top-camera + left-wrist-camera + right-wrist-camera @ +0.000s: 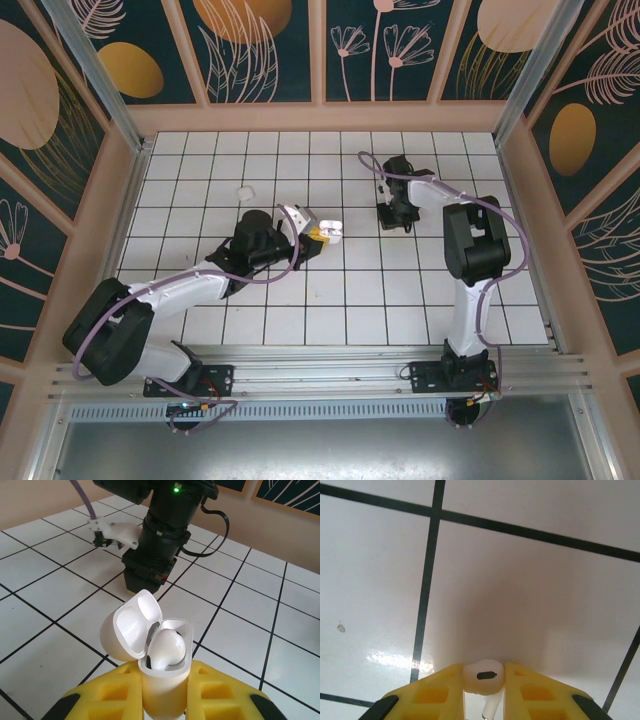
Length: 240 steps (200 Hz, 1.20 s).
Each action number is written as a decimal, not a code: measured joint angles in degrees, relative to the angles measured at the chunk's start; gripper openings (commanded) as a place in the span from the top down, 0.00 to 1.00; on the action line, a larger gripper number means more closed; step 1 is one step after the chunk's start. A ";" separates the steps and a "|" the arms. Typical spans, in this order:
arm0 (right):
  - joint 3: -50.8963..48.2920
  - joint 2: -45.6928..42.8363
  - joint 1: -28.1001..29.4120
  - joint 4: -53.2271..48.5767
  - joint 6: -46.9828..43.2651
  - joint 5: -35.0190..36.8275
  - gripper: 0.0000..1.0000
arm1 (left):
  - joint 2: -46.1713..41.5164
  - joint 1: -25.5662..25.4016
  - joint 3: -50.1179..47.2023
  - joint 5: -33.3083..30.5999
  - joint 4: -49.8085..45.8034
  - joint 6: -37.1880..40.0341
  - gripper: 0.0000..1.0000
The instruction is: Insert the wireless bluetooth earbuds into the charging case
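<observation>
The white charging case (pixel 165 690) stands upright with its lid (pixel 131 630) hinged open to the left, and my left gripper (pixel 165 682) is shut on its body between yellow fingers (pixel 112 692). One white earbud (pixel 166 649) sits in the case's well. From above, the case (pixel 333 233) is at the tip of my left gripper (pixel 318 238), mid-table. My right gripper (pixel 483 680) is shut on a second earbud (pixel 482 675), head forward and stem trailing back, low over a white tile. In the top view my right gripper (pixel 393 214) points down, right of the case.
A small white object (pixel 245 191) lies on the tiled table (pixel 300 300) at the back left. Wooden walls (pixel 330 118) ring the table. The right arm's black wrist (pixel 160 545) stands just beyond the case in the left wrist view.
</observation>
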 measured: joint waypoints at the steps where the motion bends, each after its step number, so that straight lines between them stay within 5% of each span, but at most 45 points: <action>1: -0.09 -0.11 0.02 0.09 0.09 0.02 0.79 | -0.04 0.00 0.00 -0.04 -0.02 0.00 1.00; 171: 1.97 -23.91 24.55 2.38 8.11 27.65 0.77 | -8.70 -0.02 -3.34 -3.39 2.10 -9.14 1.00; 240: 2.73 -31.10 31.23 3.80 10.03 29.59 0.76 | -8.74 -0.02 -3.32 -3.54 4.90 -16.35 1.00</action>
